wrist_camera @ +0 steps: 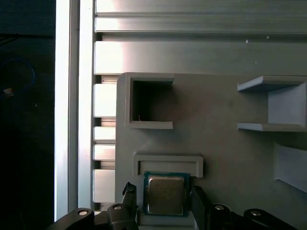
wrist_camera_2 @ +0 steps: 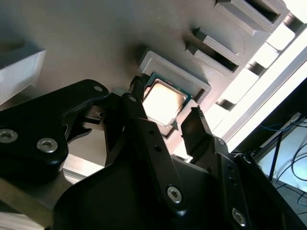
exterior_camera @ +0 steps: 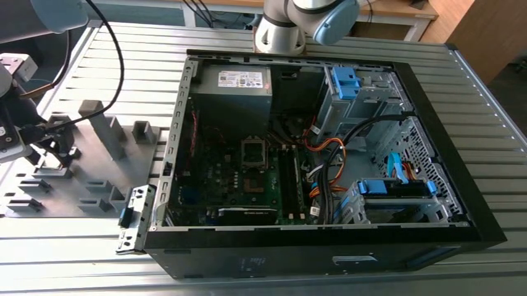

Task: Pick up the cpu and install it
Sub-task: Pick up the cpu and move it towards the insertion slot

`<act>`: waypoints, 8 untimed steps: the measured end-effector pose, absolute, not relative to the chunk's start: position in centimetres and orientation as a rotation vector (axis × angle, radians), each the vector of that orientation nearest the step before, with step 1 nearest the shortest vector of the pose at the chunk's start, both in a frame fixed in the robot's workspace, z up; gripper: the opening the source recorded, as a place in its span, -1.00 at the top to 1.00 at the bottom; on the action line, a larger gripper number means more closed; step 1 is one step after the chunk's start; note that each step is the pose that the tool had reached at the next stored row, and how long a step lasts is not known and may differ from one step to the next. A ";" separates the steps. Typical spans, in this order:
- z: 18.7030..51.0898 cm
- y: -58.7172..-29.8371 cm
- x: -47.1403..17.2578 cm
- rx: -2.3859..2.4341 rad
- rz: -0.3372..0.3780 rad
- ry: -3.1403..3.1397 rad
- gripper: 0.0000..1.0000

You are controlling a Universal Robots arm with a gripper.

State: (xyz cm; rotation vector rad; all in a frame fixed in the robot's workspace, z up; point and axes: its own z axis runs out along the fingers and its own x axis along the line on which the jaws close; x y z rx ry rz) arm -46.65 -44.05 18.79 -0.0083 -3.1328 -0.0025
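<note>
The cpu [wrist_camera: 165,194], a small square chip with a silver top and a green rim, lies flat in a shallow pocket of the grey fixture tray [wrist_camera: 225,158]. My gripper [wrist_camera: 163,197] is open, one black finger on each side of the chip and a thin gap at either edge. The second wrist view gives the same: the cpu [wrist_camera_2: 163,102] sits between the fingertips [wrist_camera_2: 136,101] of the gripper [wrist_camera_2: 165,114]. In the exterior view the gripper [exterior_camera: 51,151] hangs over the tray [exterior_camera: 99,185] at the exterior view's left, beside the open computer case [exterior_camera: 445,203]. The motherboard's socket [exterior_camera: 253,154] shows inside the case.
Upright grey blocks [exterior_camera: 107,132] and slotted holders [wrist_camera: 151,103] rise from the tray around the gripper. The case holds cables [exterior_camera: 329,154], blue drive brackets [exterior_camera: 346,83] and a power supply [exterior_camera: 234,83]. The arm's base [exterior_camera: 284,28] stands behind the case on the slatted metal table [exterior_camera: 74,253].
</note>
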 end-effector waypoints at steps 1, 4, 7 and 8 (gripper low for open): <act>18.8 -44.0 -46.6 -0.008 -0.003 -3.134 -0.15; 18.8 -44.0 -46.6 -0.008 -0.003 -3.135 -0.15; 18.6 -44.0 -46.7 -0.008 -0.003 -3.137 -0.15; 18.6 -44.0 -46.7 -0.008 -0.002 -3.137 -0.15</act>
